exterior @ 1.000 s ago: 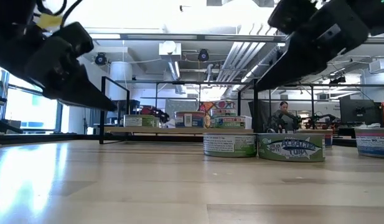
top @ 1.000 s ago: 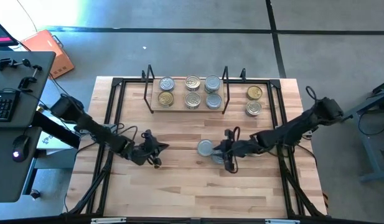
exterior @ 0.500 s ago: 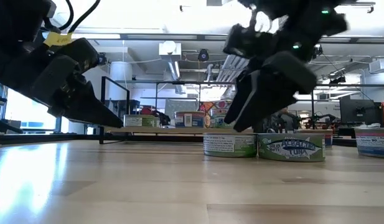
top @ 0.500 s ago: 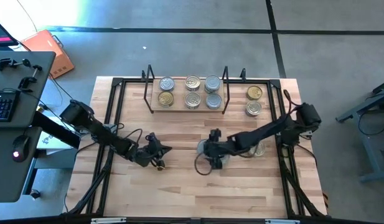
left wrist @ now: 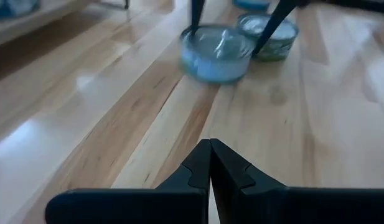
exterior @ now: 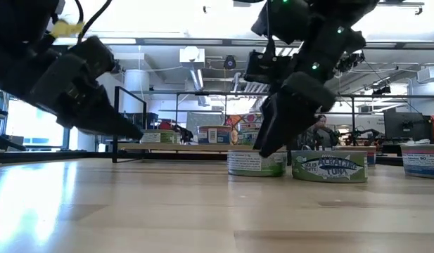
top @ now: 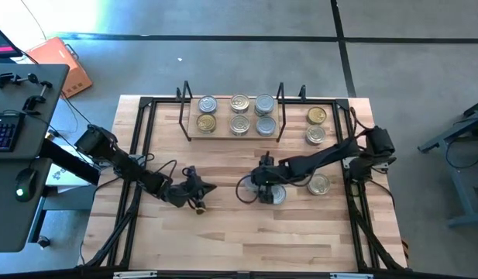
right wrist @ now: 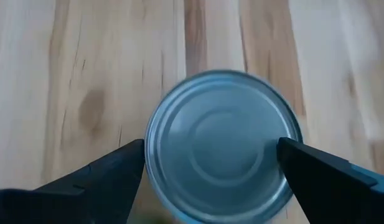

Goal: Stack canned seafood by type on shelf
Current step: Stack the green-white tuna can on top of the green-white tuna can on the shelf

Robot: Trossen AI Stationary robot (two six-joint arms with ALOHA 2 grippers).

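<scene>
— What changed?
— The right gripper [right wrist: 210,163] has swung left and spread its fingers around a silver-topped tin [right wrist: 221,144] mid-table.
— Gripping?
— Fingers apart, flanking it. The left gripper [left wrist: 210,163] is pinched together, empty.

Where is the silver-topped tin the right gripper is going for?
In the high view the silver-topped tin sits mid-table, in front of the shelf, between the open fingers of the right gripper, with another tin just right of it.
</scene>
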